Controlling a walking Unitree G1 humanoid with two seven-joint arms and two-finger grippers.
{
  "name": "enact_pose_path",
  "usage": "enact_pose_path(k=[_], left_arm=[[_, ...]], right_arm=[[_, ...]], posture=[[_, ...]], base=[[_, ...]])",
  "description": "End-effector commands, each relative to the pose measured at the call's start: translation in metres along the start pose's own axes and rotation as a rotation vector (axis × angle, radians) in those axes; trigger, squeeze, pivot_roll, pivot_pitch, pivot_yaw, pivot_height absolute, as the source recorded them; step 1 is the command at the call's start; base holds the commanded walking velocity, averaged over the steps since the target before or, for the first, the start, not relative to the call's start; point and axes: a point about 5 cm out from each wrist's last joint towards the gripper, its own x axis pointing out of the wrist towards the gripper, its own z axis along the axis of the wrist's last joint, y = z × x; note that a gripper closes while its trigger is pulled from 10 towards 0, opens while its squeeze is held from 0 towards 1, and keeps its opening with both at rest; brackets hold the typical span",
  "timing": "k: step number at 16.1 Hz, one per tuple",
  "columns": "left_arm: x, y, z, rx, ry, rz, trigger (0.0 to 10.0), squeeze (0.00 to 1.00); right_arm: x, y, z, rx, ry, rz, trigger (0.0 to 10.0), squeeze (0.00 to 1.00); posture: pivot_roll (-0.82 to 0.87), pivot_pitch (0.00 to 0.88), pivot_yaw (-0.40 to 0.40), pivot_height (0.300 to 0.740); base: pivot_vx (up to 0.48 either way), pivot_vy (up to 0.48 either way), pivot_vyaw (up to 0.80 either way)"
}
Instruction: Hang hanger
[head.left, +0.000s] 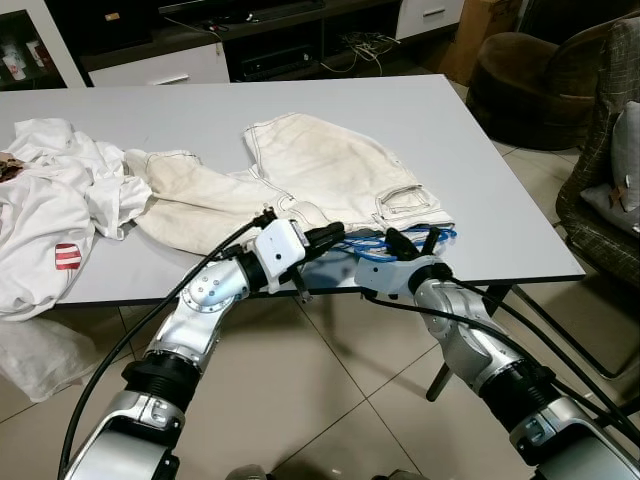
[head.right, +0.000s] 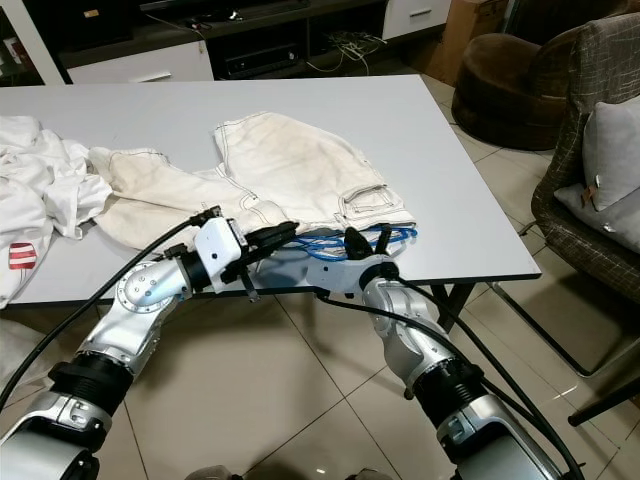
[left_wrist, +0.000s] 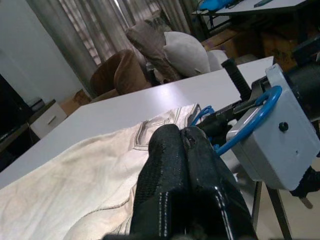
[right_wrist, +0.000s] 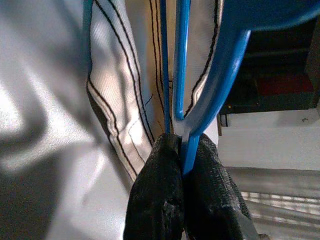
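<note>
Right, starting on the left of the worktop (head.left: 480, 150): a crumpled white shirt (head.left: 45, 215) with a red patch lies there, and beside it a pair of cream-white trousers (head.left: 320, 175) is spread out, waistband toward the near edge. At that edge sits the blue hanger (head.right: 345, 240), a thin plastic one, partly tucked under the trousers' waistband and poking out short of the rim of the worktop.

As for progress, I'd call this early going: the hanger is gripped but it's down at the worktop with the garment, and no rail or hook to hang it on is in sight. So lifting it clear, carrying it off and hooking it somewhere all seem to lie ahead.

Now the left tool (head.left: 325, 236) — its black fingers (left_wrist: 187, 165) are pressed together, tips held up above the trousers near the hanger, and nothing is nipped between them. Further right, the right tool (right_wrist: 181, 150) is clamped on the hanger: the wrist view shows the blue bar pinched between the two pads, the stitched hem of the trousers running right alongside it.
</note>
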Motion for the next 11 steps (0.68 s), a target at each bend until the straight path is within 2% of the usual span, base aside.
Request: enact_pose_path(k=[1, 2, 3, 4, 7, 11], left_arm=[[0.0, -0.003, 0.0, -0.007, 0.003, -0.014, 0.0, 0.0], [-0.001, -0.002, -0.001, -0.01, 0.009, -0.01, 0.0, 0.0], [-0.003, -0.001, -0.004, -0.017, 0.028, 0.004, 4.4, 0.0], [-0.007, 0.001, -0.008, -0.031, 0.058, 0.02, 10.0, 0.0], [-0.018, 0.002, -0.019, -0.113, 0.123, 0.079, 10.0, 0.0], [-0.025, 0.01, -0.026, -0.132, 0.137, 0.237, 10.0, 0.0]], right_arm=[[0.004, -0.01, 0.005, 0.021, -0.023, -0.028, 10.0, 0.0], [0.004, -0.01, 0.005, 0.021, -0.022, -0.029, 10.0, 0.0], [0.004, -0.01, 0.004, 0.022, -0.021, -0.03, 10.0, 0.0], [0.004, -0.01, 0.002, 0.021, -0.017, -0.03, 10.0, 0.0], [0.001, -0.004, -0.005, 0.03, 0.006, -0.025, 10.0, 0.0], [-0.002, 0.002, -0.009, 0.106, 0.024, -0.024, 10.0, 0.0]], posture=[[0.02, 0.0, 0.053, 0.74], [0.02, 0.0, 0.053, 0.74], [0.02, 0.0, 0.049, 0.74], [0.02, 0.0, 0.05, 0.74], [0.03, 0.0, 0.052, 0.74], [0.04, 0.0, 0.043, 0.74]], base=[[0.0, 0.0, 0.0], [0.0, 0.0, 0.0], [0.0, 0.0, 0.0], [0.0, 0.0, 0.0], [0.0, 0.0, 0.0], [0.0, 0.0, 0.0]])
